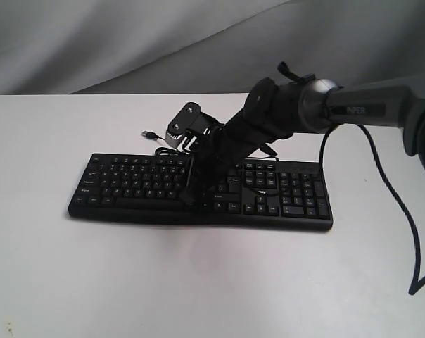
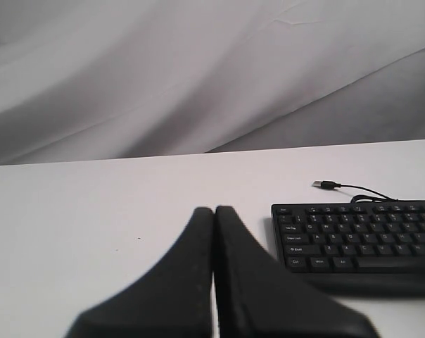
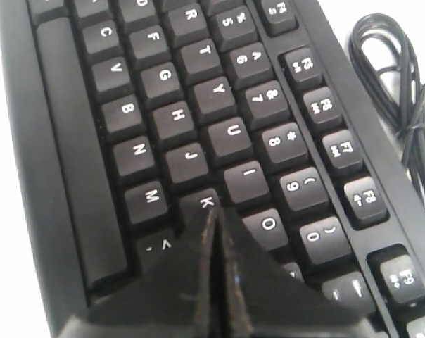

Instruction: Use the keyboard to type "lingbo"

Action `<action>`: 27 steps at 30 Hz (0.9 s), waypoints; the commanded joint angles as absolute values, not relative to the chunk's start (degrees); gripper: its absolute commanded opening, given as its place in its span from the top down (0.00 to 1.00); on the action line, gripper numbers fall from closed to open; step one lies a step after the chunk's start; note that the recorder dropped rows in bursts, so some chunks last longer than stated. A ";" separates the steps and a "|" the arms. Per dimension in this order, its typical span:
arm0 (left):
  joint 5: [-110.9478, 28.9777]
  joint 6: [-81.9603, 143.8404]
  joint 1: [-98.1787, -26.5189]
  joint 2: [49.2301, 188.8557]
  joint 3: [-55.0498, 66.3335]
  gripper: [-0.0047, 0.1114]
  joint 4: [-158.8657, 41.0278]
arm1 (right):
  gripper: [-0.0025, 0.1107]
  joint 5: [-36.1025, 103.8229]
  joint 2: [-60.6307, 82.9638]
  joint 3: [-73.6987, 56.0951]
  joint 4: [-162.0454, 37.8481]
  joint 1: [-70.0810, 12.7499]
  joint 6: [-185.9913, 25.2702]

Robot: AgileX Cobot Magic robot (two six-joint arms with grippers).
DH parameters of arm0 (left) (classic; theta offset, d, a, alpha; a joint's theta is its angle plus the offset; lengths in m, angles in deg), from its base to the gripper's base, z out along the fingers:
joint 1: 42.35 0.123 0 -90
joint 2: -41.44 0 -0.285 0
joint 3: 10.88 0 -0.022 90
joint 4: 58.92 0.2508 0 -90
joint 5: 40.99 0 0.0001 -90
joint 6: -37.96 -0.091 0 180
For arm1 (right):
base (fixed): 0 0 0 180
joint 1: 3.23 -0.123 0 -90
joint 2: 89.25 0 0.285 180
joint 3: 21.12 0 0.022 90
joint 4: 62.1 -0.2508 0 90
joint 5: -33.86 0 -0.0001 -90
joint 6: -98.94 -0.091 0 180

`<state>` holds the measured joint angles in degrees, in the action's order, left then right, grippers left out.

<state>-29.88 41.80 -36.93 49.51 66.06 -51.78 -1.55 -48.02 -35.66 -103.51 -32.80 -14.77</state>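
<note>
Keyboard: black, lying flat across the middle of the white desk, its long side facing me and the number pad at the right-hand end
Cable: thin and black, bunched in loops just behind the keyboard's far edge, with the USB plug lying loose on the desk
Right arm: comes in from the right and slants down over the middle of the keyboard
Right pincer: both fingers pressed together into one point, gripping nothing; the point is down among the letter keys at the edge of K, with I and O just beside it; I can't tell whether it is pressing a key or only touching it
Left pincer: closed, fingers tight against each other with nothing between them, over bare desk off the keyboard's left end and apart from it
Backdrop: creased grey cloth hanging behind the desk
</note>
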 commanded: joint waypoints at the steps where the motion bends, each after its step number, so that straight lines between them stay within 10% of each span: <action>1: -30.45 41.92 -37.24 49.23 66.33 0.96 -51.76 | 0.98 -2.58 -48.46 -35.94 -102.58 -32.41 -15.32; 27: -30.45 41.92 -37.24 49.23 66.33 0.96 -51.76 | 0.98 0.73 -50.81 -41.65 -103.53 -33.98 -16.03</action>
